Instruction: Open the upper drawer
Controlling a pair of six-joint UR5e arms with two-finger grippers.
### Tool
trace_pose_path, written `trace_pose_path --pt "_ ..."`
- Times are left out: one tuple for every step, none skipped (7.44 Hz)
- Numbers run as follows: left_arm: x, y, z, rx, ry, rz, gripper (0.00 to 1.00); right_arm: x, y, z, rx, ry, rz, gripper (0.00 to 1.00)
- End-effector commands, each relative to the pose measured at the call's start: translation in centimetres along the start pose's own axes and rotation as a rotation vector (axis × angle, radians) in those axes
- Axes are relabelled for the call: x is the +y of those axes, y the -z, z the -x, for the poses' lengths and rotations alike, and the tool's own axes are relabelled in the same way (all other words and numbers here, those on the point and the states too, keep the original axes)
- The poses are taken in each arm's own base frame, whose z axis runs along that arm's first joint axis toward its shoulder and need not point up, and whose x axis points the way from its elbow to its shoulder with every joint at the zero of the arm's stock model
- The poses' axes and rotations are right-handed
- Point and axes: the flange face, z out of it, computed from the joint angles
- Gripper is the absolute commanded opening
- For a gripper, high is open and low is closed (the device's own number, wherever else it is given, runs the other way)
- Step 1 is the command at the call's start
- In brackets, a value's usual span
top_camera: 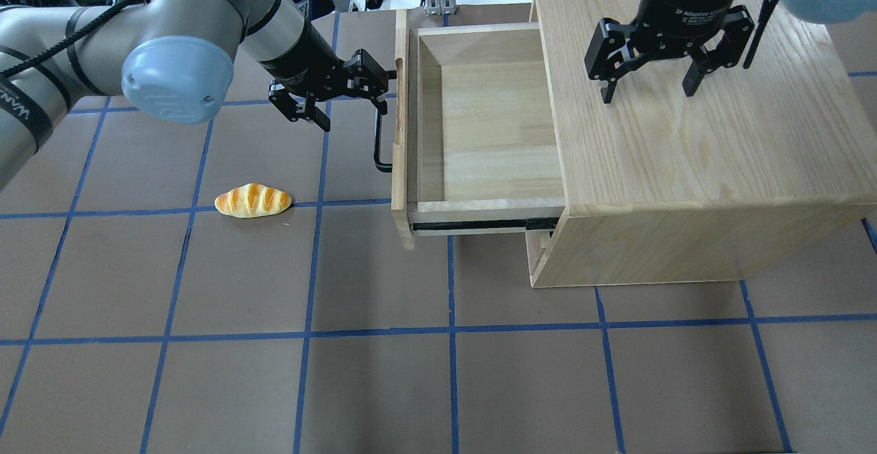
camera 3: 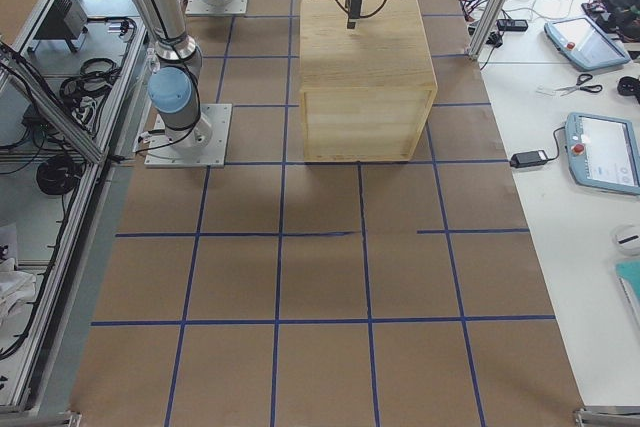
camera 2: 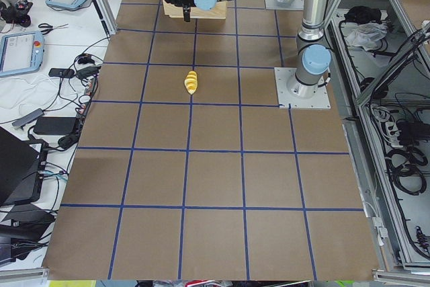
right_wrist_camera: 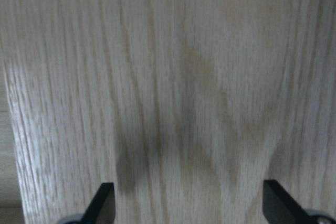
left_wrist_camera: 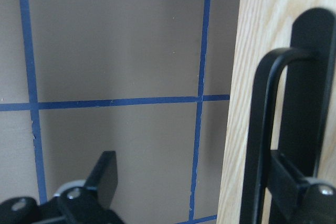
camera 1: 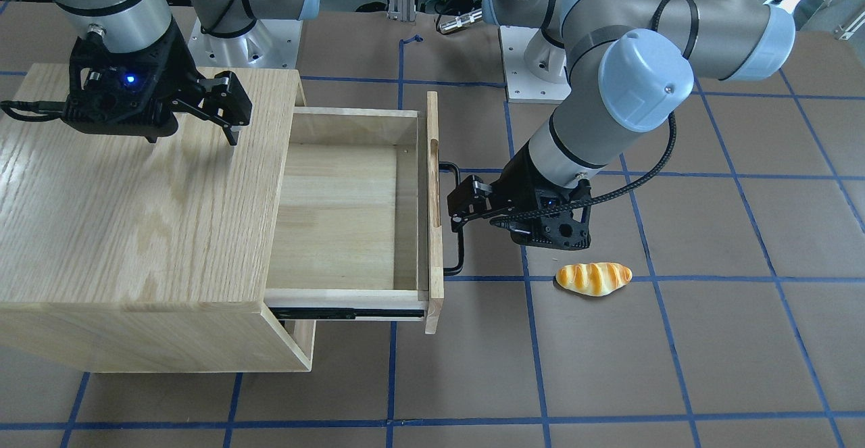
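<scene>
upper drawer (top_camera: 490,132), pale wood, standing well out of the oak-grain cabinet (top_camera: 685,159) toward the robot's left, its interior bare; black slide rail (top_camera: 479,224) exposed along the near side in the overhead view; front panel with an oval notch in its top edge; black bar handle (top_camera: 378,132) on the outer face of that panel; left gripper (top_camera: 349,101) level with the handle at its far end, fingers apart, not clamped; in the left wrist view one finger (left_wrist_camera: 294,182) sits just beside the handle's straight part on the panel side, the other finger (left_wrist_camera: 105,177) well out over the table (top_camera: 384,372); whether the inner finger touches the bar cannot be told; right gripper (top_camera: 647,91) pointing down over the cabinet top, fingers spread wide, tips just above the wood and holding nothing; bread roll (top_camera: 252,200), golden with pale stripes, lying on a blue tape line of the brown table, apart from the drawer and near the left gripper.
</scene>
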Motion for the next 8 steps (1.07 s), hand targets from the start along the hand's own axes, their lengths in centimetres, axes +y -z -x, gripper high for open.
trace_pose_path --pt "0.1 0.0 0.5 -0.005 -0.014 0.008 1.00 0.0 0.0 -0.1 0.000 0.000 0.000 1.00" --pt "-0.1 0.6 0.8 -0.007 -0.011 0.004 1.00 0.0 0.0 0.0 0.000 0.000 0.000 1.00" --pt "0.0 1.7 1.8 -0.008 0.016 0.011 1.00 0.0 0.0 0.0 0.000 0.000 0.000 1.00" --pt "0.4 3.5 2.5 -0.010 0.018 0.005 1.00 0.0 0.0 0.0 0.000 0.000 0.000 1.00" --pt "1.2 6.6 2.5 -0.054 0.008 -0.001 1.00 0.0 0.0 0.0 0.000 0.001 0.000 1.00" --pt "2.7 11.2 1.9 -0.125 -0.001 0.005 1.00 0.0 -0.1 0.0 0.000 0.000 0.001 1.00" --pt "4.8 15.2 1.9 -0.247 -0.037 0.013 1.00 0.0 0.0 0.0 0.000 0.001 0.000 1.00" --pt "6.9 18.5 1.0 -0.311 -0.057 -0.028 1.00 0.0 0.0 0.0 0.000 0.000 0.000 1.00"
